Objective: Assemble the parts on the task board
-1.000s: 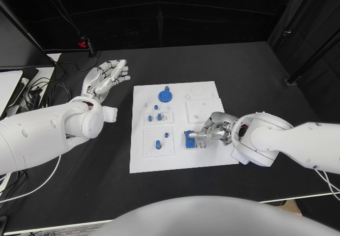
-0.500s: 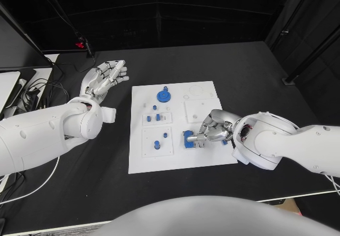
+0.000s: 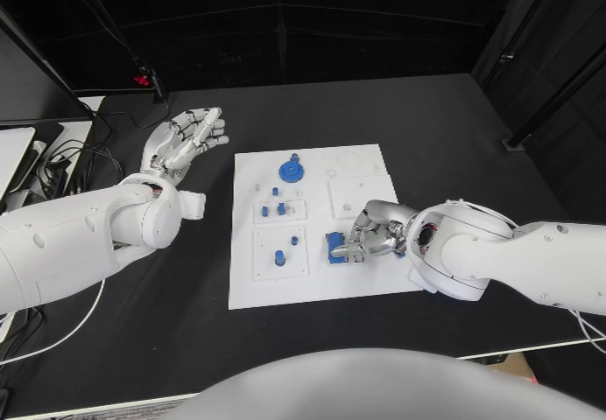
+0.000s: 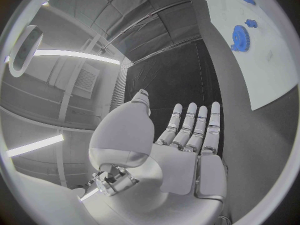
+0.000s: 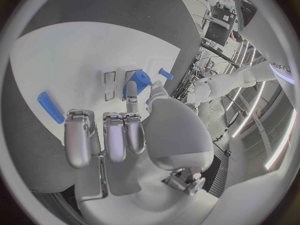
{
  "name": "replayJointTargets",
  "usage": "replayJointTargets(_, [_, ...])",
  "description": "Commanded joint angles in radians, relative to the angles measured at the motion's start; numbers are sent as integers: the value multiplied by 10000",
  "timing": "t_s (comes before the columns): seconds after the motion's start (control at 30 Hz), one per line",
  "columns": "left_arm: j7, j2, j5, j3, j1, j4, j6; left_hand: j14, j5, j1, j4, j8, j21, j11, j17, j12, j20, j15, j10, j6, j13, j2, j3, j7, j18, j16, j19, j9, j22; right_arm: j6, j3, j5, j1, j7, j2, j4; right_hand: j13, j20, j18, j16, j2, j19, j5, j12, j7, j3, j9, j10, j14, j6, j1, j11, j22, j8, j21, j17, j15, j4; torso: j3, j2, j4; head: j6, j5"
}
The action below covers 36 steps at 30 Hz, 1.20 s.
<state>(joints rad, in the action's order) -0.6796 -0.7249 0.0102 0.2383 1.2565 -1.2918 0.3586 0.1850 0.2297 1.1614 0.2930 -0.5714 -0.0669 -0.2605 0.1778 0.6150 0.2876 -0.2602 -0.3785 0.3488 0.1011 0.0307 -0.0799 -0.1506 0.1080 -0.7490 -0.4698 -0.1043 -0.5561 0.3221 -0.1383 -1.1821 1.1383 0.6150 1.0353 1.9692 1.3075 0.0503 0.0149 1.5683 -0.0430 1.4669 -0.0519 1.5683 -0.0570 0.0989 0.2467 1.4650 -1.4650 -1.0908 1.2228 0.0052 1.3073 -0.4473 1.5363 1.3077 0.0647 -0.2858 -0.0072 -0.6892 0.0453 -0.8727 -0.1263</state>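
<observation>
The right robot hand (image 3: 375, 232) hides much of the blue rectangular plastic block (image 3: 336, 247) it works on; from the head view the fingers curl down against the block's right side, and it looks as though the thumb and a finger pinch it, though the contact itself is hard to make out. In the right wrist view a blue block (image 5: 140, 80) sits just beyond the fingertips (image 5: 130, 89), with a loose blue bar (image 5: 49, 106) lying apart on the white surface.

The flat white rectangular task board (image 3: 379, 284) lies in the middle of the black worktop (image 3: 480, 131). Its far end carries a round blue gear (image 3: 293, 169). A narrow oblong plate (image 3: 282, 210) holds small blue pegs, and another plate nearer the robot (image 3: 280, 254) holds two more blue pieces. The held block rests on the board's near right part.

The left robot hand (image 3: 187, 136) hangs above the worktop left of the board, fingers spread and holding nothing.
</observation>
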Motion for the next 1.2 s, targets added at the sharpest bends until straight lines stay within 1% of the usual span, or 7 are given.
replayJointTargets(0.03, [-306,-13,-3,-10,15,-27,-103,-20,52,3,-11,-45,-44,-14,-9,36,21,3,78,-78,-9,64,-65,-1452,-186,-36,8,8,7,-313,0,-371,-4,302,-80,-72,2633,-94,-62,25,176,839,39,25,-19,-27,109,1058,-1058,139,188,-87,2517,-101,55,2631,64,11,5,-8,-6,1,12])
replayJointTargets(0.1, [-305,-19,-3,-10,14,-29,-99,-20,52,3,-11,-45,-44,-14,-9,36,21,3,78,-78,-9,64,-65,-1452,-186,-36,8,8,7,-363,0,-402,-7,331,-129,-119,2633,-92,-61,25,187,836,37,25,-19,-18,135,1058,-1058,156,237,-85,2516,-121,51,2631,64,16,4,-7,4,1,2])
replayJointTargets(0.4, [-303,-19,-3,-10,14,-23,-102,-20,52,3,-11,-45,-44,-14,-9,36,21,3,78,-78,-9,64,-65,-1452,-186,-36,8,8,7,-496,-1,-550,-13,391,-225,-225,2633,-89,-60,25,167,834,36,25,-23,43,223,1058,-1058,206,364,-82,2514,-188,46,2631,59,24,2,2,1,1,6])
replayJointTargets(0.73, [-297,-7,-3,-10,11,-2,-106,-20,52,3,-11,-45,-44,-14,-9,36,21,3,78,-78,-9,64,-65,-1452,-186,-36,8,8,7,-599,-1,-698,-14,446,-176,-247,2633,-83,-64,25,272,845,34,25,-19,56,373,1058,-1058,285,646,-82,2521,-301,61,2631,55,59,0,2,-2,1,-32])
replayJointTargets(0.97, [-288,8,-3,-10,7,11,-112,-20,52,3,-11,-45,-44,-14,-9,36,21,3,78,-78,-9,64,-65,-1452,-186,-36,8,8,7,-699,-2,-734,-14,455,-159,-239,2633,-84,-65,25,326,847,32,25,0,10,512,1058,-1058,355,1008,-97,2522,-400,64,2631,61,141,9,3,8,1,-53])
replayJointTargets(1.03, [-286,11,-3,-10,6,15,-111,-20,52,3,-11,-45,-44,-14,-9,36,21,3,78,-78,-9,64,-65,-1452,-186,-36,8,8,7,-726,-2,-738,-14,444,-158,-237,2633,-85,-65,25,346,847,31,25,4,-7,542,1058,-1058,372,1086,-101,2522,-420,63,2631,63,156,4,-1,2,1,-51])
replayJointTargets(1.2, [-282,16,-3,-10,3,21,-114,-20,52,3,-11,-45,-44,-14,-9,36,21,3,78,-78,-9,64,-65,-1452,-186,-36,8,8,7,-769,-2,-741,-15,405,-186,-238,2633,-85,-65,25,349,846,31,25,4,-9,546,1058,-1058,374,1094,-101,2522,-422,62,2631,63,157,4,-4,1,1,-67])
